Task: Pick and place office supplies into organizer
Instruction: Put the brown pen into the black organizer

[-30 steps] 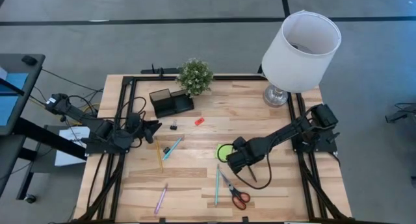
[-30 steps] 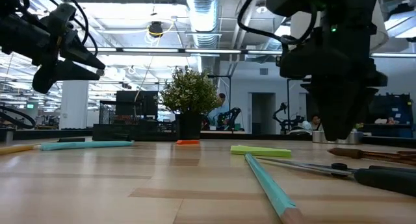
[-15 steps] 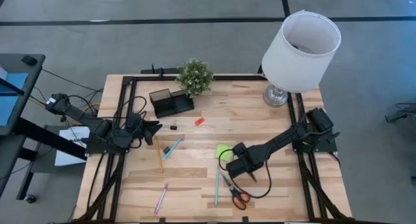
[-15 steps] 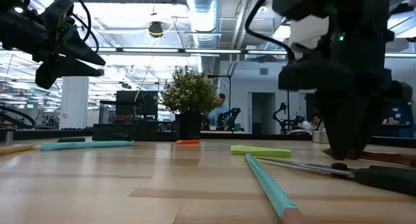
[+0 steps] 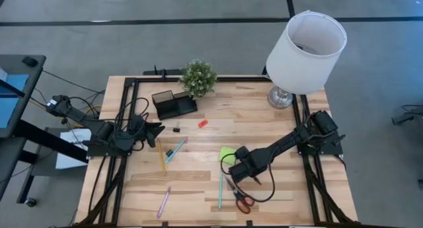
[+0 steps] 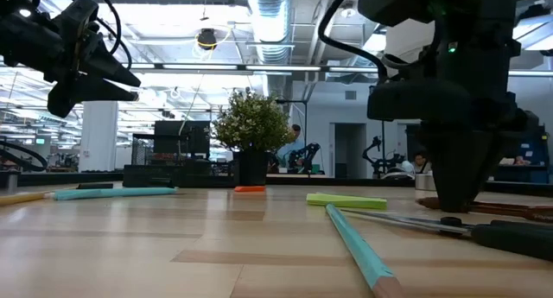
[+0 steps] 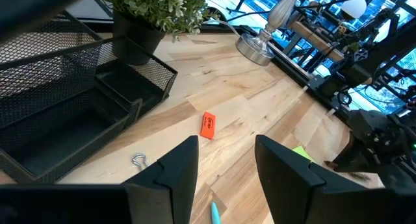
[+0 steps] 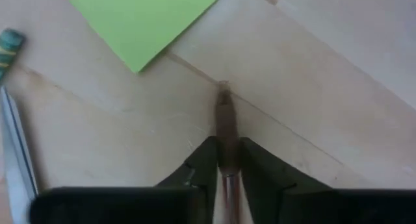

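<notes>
Right wrist view: right jaws pinch the brown pencil (image 8: 225,130).

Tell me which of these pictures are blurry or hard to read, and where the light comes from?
Low view: bright ceiling lights behind leave the right gripper a dark silhouette; the near teal pencil is soft. Right wrist view: the brown pencil between the fingers is blurred, the green sticky note evenly lit. High view: even light, soft shadows on the table. Left wrist view: sharp nearby, glare beyond.
</notes>
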Action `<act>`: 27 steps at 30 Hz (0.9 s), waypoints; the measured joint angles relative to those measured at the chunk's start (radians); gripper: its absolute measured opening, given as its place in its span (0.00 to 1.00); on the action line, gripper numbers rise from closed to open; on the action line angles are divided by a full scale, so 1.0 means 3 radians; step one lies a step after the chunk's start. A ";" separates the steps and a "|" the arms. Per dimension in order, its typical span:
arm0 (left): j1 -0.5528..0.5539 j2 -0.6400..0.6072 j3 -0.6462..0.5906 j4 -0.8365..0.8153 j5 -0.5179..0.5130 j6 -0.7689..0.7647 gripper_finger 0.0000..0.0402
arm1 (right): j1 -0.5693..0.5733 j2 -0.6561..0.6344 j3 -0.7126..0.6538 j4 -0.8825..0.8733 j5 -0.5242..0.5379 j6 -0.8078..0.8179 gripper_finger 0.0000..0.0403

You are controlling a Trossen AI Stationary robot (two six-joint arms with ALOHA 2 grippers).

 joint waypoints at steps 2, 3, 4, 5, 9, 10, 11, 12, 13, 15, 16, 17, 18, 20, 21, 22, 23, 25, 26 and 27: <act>0.0000 0.0000 0.0000 0.0000 0.0000 0.0000 0.36 | 0.0000 -0.0005 -0.0001 0.0021 0.0016 -0.0120 0.05; 0.0000 0.0001 0.0000 0.0000 -0.0002 0.0000 0.36 | -0.0001 -0.0005 -0.0004 0.0027 0.0038 -0.0162 0.05; 0.0000 0.0000 0.0000 0.0000 -0.0003 0.0000 0.36 | -0.0003 -0.0005 -0.0006 0.0032 0.0066 -0.0177 0.05; 0.0000 0.0000 0.0000 0.0000 -0.0003 0.0000 0.36 | -0.0003 -0.0005 -0.0006 0.0034 0.0102 -0.0182 0.05; 0.0000 0.0000 0.0000 0.0001 -0.0001 0.0000 0.36 | 0.0034 -0.0036 0.0062 -0.0053 0.0255 -0.0267 0.07; 0.0000 0.0000 0.0000 0.0003 -0.0002 0.0000 0.36 | 0.0040 -0.0040 0.0106 -0.0100 0.0332 -0.0291 0.07; 0.0000 0.0001 0.0000 0.0004 -0.0002 -0.0001 0.36 | 0.0042 -0.0061 0.0138 -0.0165 0.0457 -0.0334 0.06; 0.0000 0.0001 0.0000 0.0005 -0.0003 -0.0004 0.36 | 0.0033 -0.0111 0.0173 -0.0257 0.0585 -0.0393 0.05; 0.0000 0.0000 0.0000 0.0005 -0.0001 -0.0016 0.36 | 0.0018 -0.0183 0.0238 -0.0290 0.0691 -0.0453 0.04; 0.0000 0.0001 0.0000 0.0007 -0.0001 -0.0032 0.36 | -0.0009 -0.0372 0.0360 -0.0212 0.0960 -0.0567 0.04; 0.0000 0.0001 0.0000 0.0013 -0.0001 -0.0033 0.36 | -0.0007 -0.0470 0.0373 -0.0240 0.1092 -0.0650 0.04; 0.0000 0.0000 0.0000 0.0029 -0.0001 -0.0034 0.36 | -0.0001 -0.0538 0.0388 -0.0242 0.1256 -0.0765 0.04; 0.0000 0.0001 0.0000 0.0053 -0.0002 -0.0032 0.36 | 0.0002 -0.0601 0.0408 -0.0163 0.1451 -0.0899 0.04; 0.0000 0.0001 -0.0001 0.0198 -0.0022 0.0078 0.36 | -0.0038 -0.0777 0.0415 -0.0011 0.1942 -0.1207 0.05; 0.0000 0.0000 -0.0001 0.0313 -0.0046 0.0184 0.36 | -0.0083 -0.0875 0.0420 0.0120 0.2214 -0.1398 0.06; 0.0000 -0.0011 -0.0001 0.0426 -0.0088 0.0324 0.36 | -0.0131 -0.0949 0.0430 0.0293 0.2443 -0.1604 0.06; 0.0000 -0.0029 0.0001 0.0536 -0.0124 0.0489 0.36 | -0.0190 -0.1003 0.0433 0.0452 0.2628 -0.1861 0.06; 0.0000 -0.0060 0.0060 0.0725 -0.0190 0.0861 0.36 | -0.0315 -0.1055 0.0429 0.0933 0.2819 -0.2439 0.05; 0.0000 -0.0093 0.0111 0.0781 -0.0207 0.1061 0.36 | -0.0392 -0.1063 0.0427 0.1255 0.2810 -0.2778 0.05; 0.0000 -0.0132 0.0171 0.0819 -0.0211 0.1268 0.36 | -0.0474 -0.1068 0.0427 0.1581 0.2755 -0.3122 0.04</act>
